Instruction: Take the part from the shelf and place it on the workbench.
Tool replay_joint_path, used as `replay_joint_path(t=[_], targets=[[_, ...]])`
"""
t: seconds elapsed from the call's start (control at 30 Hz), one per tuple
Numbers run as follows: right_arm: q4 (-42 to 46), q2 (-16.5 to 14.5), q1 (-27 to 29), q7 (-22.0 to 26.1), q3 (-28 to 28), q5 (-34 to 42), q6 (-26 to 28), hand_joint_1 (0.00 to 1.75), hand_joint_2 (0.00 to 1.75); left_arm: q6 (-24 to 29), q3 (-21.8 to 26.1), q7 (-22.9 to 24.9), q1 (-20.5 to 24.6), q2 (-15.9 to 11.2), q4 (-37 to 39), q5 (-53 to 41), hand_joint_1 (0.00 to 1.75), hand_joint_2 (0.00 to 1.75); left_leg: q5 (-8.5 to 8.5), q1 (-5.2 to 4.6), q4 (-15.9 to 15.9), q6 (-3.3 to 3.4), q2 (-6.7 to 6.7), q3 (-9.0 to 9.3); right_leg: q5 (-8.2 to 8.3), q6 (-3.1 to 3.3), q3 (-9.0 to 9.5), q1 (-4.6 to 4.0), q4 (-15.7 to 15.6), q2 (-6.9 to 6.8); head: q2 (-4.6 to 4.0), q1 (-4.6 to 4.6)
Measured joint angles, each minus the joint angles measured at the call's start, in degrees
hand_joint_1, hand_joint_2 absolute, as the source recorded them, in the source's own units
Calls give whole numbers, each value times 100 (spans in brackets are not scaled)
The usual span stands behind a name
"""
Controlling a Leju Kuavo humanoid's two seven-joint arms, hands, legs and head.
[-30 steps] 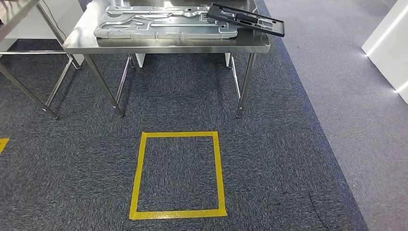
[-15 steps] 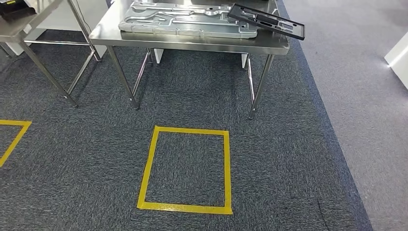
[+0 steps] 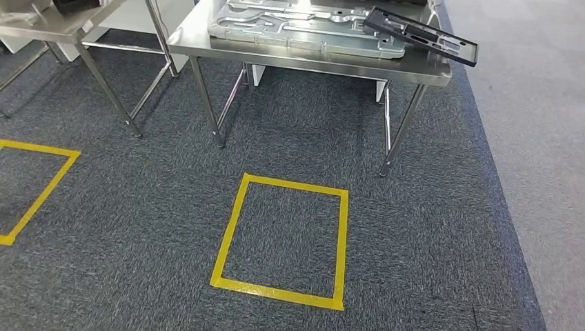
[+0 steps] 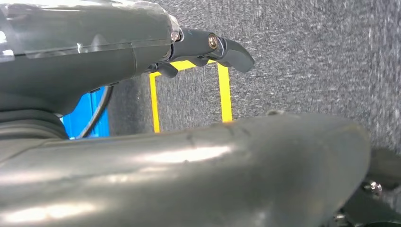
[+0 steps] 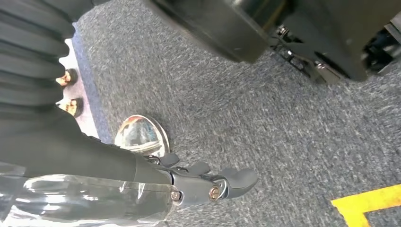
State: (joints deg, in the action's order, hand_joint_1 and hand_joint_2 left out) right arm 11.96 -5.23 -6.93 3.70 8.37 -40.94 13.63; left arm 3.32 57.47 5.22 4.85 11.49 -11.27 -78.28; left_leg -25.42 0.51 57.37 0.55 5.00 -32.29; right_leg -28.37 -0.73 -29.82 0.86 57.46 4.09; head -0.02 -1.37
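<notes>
A shiny steel workbench on four thin legs (image 3: 310,58) carries a flat, silver cast-metal panel (image 3: 303,27). A black rectangular plastic frame (image 3: 421,34) rests partly on that panel's right end, overhanging the bench's right edge.

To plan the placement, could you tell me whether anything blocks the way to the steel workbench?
Nothing visible stands on the grey carpet before the stainless steel workbench; only a flat yellow tape square lies there.
</notes>
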Motion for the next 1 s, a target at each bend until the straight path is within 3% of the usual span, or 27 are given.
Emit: replay_joint_path(t=[0.07,0.13,0.2,0.23,0.27,0.3,0.33,0.4,0.47,0.5,0.57,0.63,0.7,0.73,0.77,0.8,0.83,0.87,0.93,1.0], targets=[[1,-9,-31,3,-2,-13,-6,0,175,18,14,-8,-8,1,0,1,0,0,29,17,-1,-75,65,-42,41,55,-7,-6,-32,-108,0,-1],[2,-24,-52,7,-6,-16,-15,0,175,28,25,-8,-19,1,0,1,0,0,-102,16,180,-125,-95,-142,85,135,1,12,-84,-243,0,-1],[2,-30,-52,8,-14,-17,-25,0,175,33,29,-11,-16,1,1,-2,0,0,-465,20,791,-159,-339,-422,103,189,-10,8,-106,-401,0,-1],[2,-30,-52,8,-18,-17,-30,0,175,34,30,-13,-15,1,1,-3,0,0,-653,27,1189,-177,-393,-597,103,203,-23,-2,-102,-486,0,-1],[2,-30,-53,7,-20,-19,-34,0,175,36,30,-14,-19,1,1,-3,0,0,-761,34,1493,-194,-419,-718,103,204,-33,-10,-96,-567,0,-1],[2,-30,-55,5,-21,-24,-39,0,175,38,31,-15,-27,1,1,-2,0,0,-766,40,1613,-208,-439,-743,102,203,-40,-15,-87,-646,0,-1],[2,-30,-56,3,-21,-33,-43,0,175,40,33,-15,-36,0,1,-1,0,0,-669,44,1506,-216,-461,-655,99,197,-44,-17,-75,-719,0,-1],[2,-30,-59,-1,-21,-59,-50,0,175,45,38,-20,-42,-5,-1,1,0,0,-346,45,767,-197,-601,-222,83,173,-41,-21,-47,-847,0,-1],[2,-30,-68,-12,-21,-132,-93,0,175,57,52,-61,-26,-14,-1,59,0,0,-185,12,150,-131,-778,103,61,122,-41,-48,-14,-951,0,-1],[2,-30,-93,-33,-17,-197,-144,0,175,62,80,-99,-15,-27,-1,124,0,0,-179,-6,32,-96,-823,148,57,92,-41,-62,-4,-991,0,-1],[3,-34,-173,-100,6,-323,-265,0,175,50,161,-167,8,-66,-1,252,0,0,-154,-17,3,-28,-740,131,52,27,-38,-69,12,-1058,0,-1],[6,-39,-219,-150,28,-368,-323,0,175,27,224,-180,41,-102,-1,287,0,0,-103,4,-31,42,-650,122,-81,-47,-85,-46,188,-902,0,1],[8,-39,-220,-151,33,-373,-325,0,175,22,255,-183,91,-124,-1,289,0,0,-59,17,-45,94,-559,92,-438,-95,-309,-18,740,-606,0,2],[8,-38,-224,-143,33,-376,-323,0,175,23,266,-185,115,-133,-1,288,0,0,-45,15,-42,107,-507,66,-635,-103,-465,-13,1106,-520,0,1],[8,-38,-232,-137,33,-382,-321,0,175,26,274,-187,130,-139,-1,288,0,0,-34,12,-38,109,-449,45,-764,-108,-592,-10,1415,-489,0,1],[8,-38,-238,-132,34,-391,-321,0,175,30,284,-190,136,-143,-1,291,0,0,-25,10,-32,106,-384,31,-785,-110,-646,-8,1570,-478,0,1],[8,-39,-239,-128,35,-404,-323,0,175,36,295,-192,136,-145,-1,295,0,0,-18,10,-24,97,-315,26,-689,-108,-602,-5,1517,-471,0,1],[8,-39,-234,-128,37,-420,-328,0,175,41,305,-193,134,-145,0,299,0,0,-14,11,-12,87,-241,25,-497,-98,-463,1,1250,-442,0,1],[8,-37,-205,-131,42,-440,-341,0,175,46,317,-195,138,-141,1,303,0,0,-6,6,20,53,-106,11,-136,-58,-117,15,499,-241,0,1],[7,-34,-184,-131,45,-446,-352,0,175,50,323,-200,148,-139,1,303,0,0,19,7,49,-14,4,-53,-52,-17,43,14,79,-66,0,1]])
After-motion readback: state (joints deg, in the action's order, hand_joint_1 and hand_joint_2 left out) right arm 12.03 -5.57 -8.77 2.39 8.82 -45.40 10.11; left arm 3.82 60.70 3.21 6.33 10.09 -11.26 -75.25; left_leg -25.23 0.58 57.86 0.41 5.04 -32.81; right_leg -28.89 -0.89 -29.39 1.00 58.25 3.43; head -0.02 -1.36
